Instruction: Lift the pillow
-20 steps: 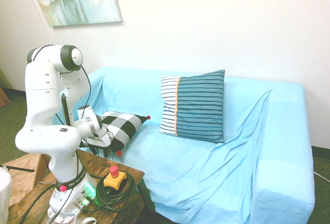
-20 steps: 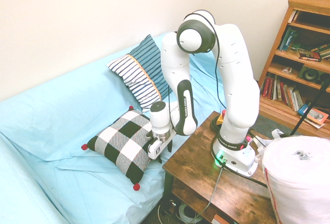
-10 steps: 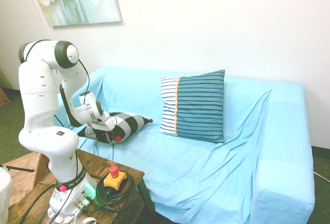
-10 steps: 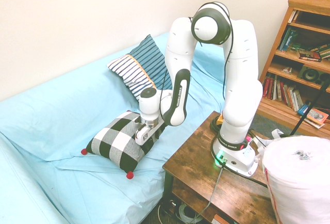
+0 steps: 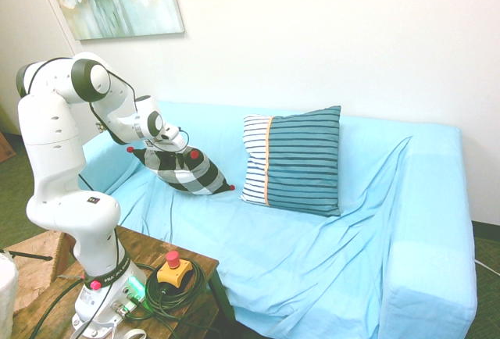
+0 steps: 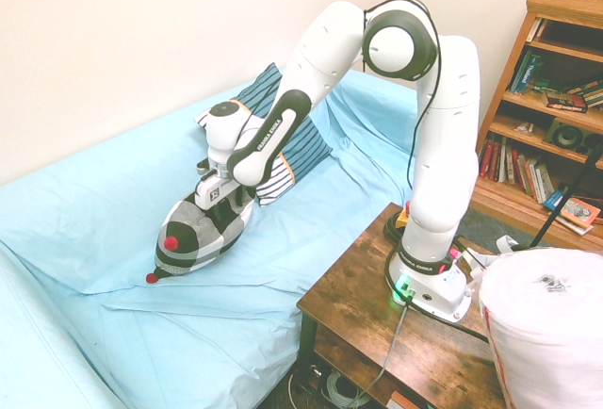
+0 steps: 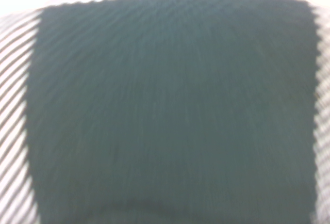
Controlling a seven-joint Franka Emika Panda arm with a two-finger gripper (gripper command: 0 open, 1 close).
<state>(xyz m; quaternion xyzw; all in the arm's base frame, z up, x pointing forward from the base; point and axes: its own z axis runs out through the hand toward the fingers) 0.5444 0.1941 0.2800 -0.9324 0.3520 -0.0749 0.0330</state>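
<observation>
The black-and-white check pillow (image 5: 186, 170) with red pom-poms hangs bunched and tilted over the left part of the blue sofa seat. My gripper (image 5: 169, 149) is shut on its upper edge, and the fingers are sunk into the fabric. From the other side the pillow (image 6: 196, 231) droops below the gripper (image 6: 220, 198). Its lowest pom-pom sits close to the sofa cover, and I cannot tell whether it touches. One blurred black check of the pillow (image 7: 170, 110) fills the wrist view.
A larger blue-and-white striped cushion (image 5: 293, 159) with a yellow stripe leans on the sofa back (image 5: 391, 132), just right of the pillow. A wooden side table (image 6: 377, 305) stands in front of the sofa. A bookshelf (image 6: 546, 98) is at the far side.
The arm has swung up and toward the sofa back, taking the pillow off the seat's front edge. The pillow went from lying flat to hanging bunched from the gripper.
</observation>
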